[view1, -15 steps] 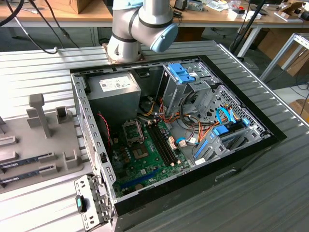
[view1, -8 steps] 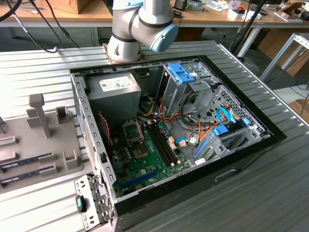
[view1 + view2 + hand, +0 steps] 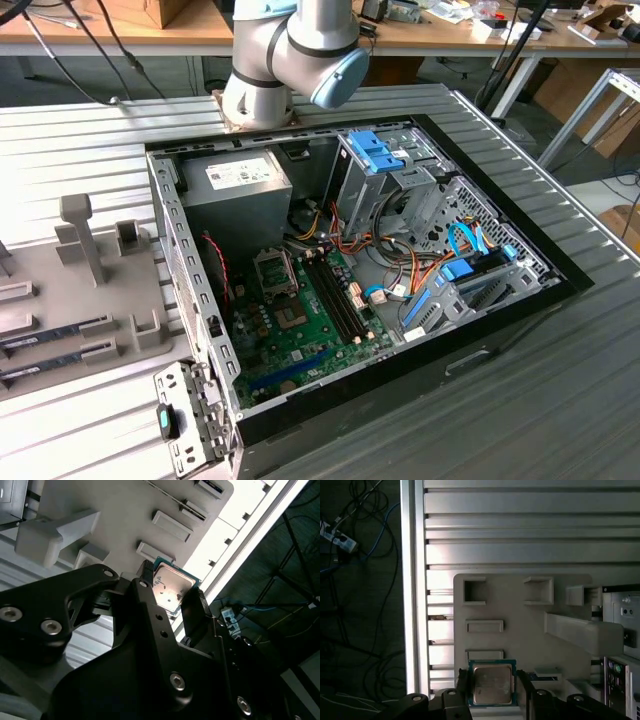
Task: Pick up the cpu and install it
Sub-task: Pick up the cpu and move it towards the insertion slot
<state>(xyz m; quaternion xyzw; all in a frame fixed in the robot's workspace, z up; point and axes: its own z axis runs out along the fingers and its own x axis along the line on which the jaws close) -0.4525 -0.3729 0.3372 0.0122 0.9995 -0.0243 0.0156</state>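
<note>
Exterior view's left: grey parts tray on the ribbed surface. It has moulded pockets and posts, presumably so each part sits at a fixed spot. Memory sticks lie in its slots.

Centre: computer case on its side, opened and resting on the ribbed surface. The motherboard faces up, so it is reachable from above. A metal-framed socket sits near the grey power-supply box. The arm stands behind the case.

First wrist view: hand over the tray. Its black fingers are pressed, as far as I can judge, on two opposite edges of the cpu. The edge grip probably keeps the metal top untouched and the chip level. The cpu hangs well clear of the tray.
</note>
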